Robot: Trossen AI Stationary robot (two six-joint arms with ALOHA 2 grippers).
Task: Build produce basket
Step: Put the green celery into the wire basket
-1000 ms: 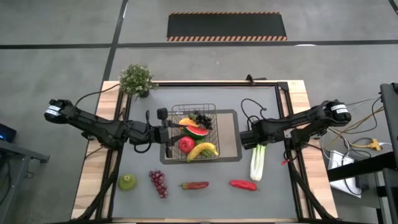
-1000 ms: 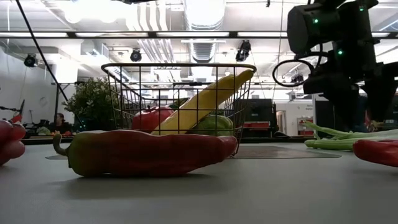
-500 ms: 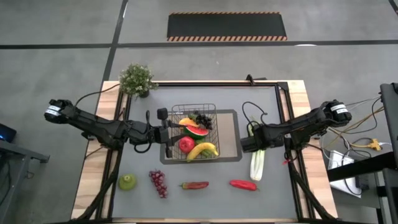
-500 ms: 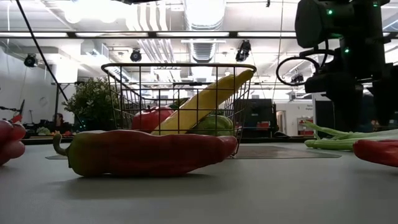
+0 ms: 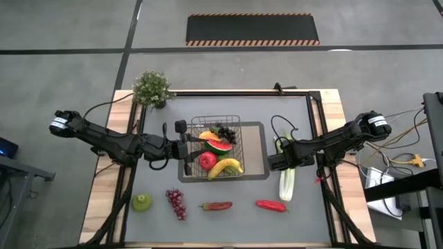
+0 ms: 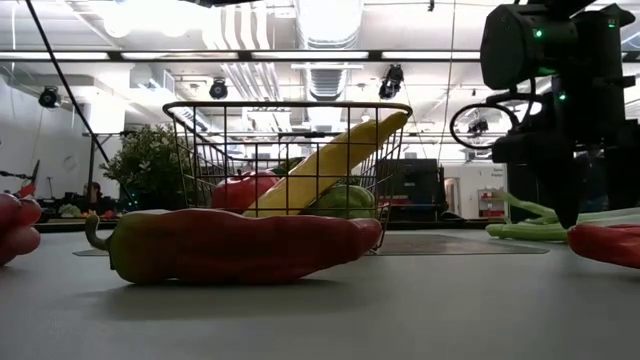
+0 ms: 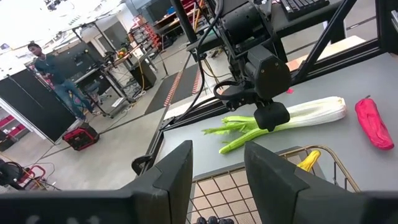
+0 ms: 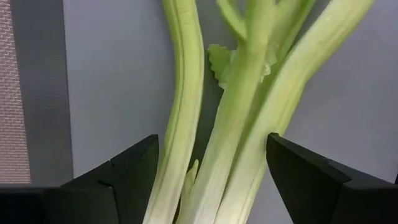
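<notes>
We looked straight down from overhead at the whole table [image 5: 304, 214]. The low camera sat at tabletop height, level toward the room. The left wrist camera faced across; the right wrist sat close above the leek [image 8: 249, 112], shared by all four views.

Low view: purple grapes [image 6: 12, 228] and red pepper [image 6: 607, 243] cut by the frame edges. High view: right gripper [image 5: 276, 162] covers the leek [image 5: 286, 181] at its green end.
</notes>
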